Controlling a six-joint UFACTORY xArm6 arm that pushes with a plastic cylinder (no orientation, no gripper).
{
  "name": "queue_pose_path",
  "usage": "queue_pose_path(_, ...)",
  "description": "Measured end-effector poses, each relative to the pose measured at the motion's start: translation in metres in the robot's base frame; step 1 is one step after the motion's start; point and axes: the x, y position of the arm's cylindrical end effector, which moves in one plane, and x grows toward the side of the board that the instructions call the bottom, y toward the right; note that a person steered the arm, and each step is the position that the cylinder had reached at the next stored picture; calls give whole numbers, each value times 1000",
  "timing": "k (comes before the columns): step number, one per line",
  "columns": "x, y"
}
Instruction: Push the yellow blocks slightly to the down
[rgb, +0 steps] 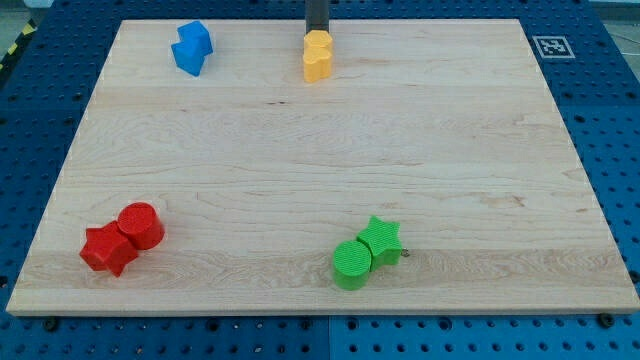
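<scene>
Two yellow blocks (317, 56) sit pressed together near the view's top edge of the wooden board (320, 150), a little left of centre; their shapes are rounded, one looks heart-like. My tip (316, 31) comes down from the view's top and stands right at the upper edge of the yellow blocks, touching or nearly touching them.
Two blue blocks (191, 47) sit joined at the top left. A red cylinder (141, 225) and a red star-like block (108, 250) sit at the bottom left. A green star (380, 239) and a green cylinder (352, 264) sit at bottom centre-right. A marker tag (550, 46) lies off the top right corner.
</scene>
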Motion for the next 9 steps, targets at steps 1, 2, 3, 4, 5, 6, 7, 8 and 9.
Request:
queue_pose_path(1, 0, -4)
queue_pose_path(2, -4, -3)
queue_pose_path(3, -4, 10)
queue_pose_path(4, -1, 12)
queue_pose_path(5, 0, 12)
queue_pose_path(6, 12, 12)
queue_pose_path(7, 13, 12)
queue_pose_path(8, 13, 12)
queue_pose_path(9, 13, 21)
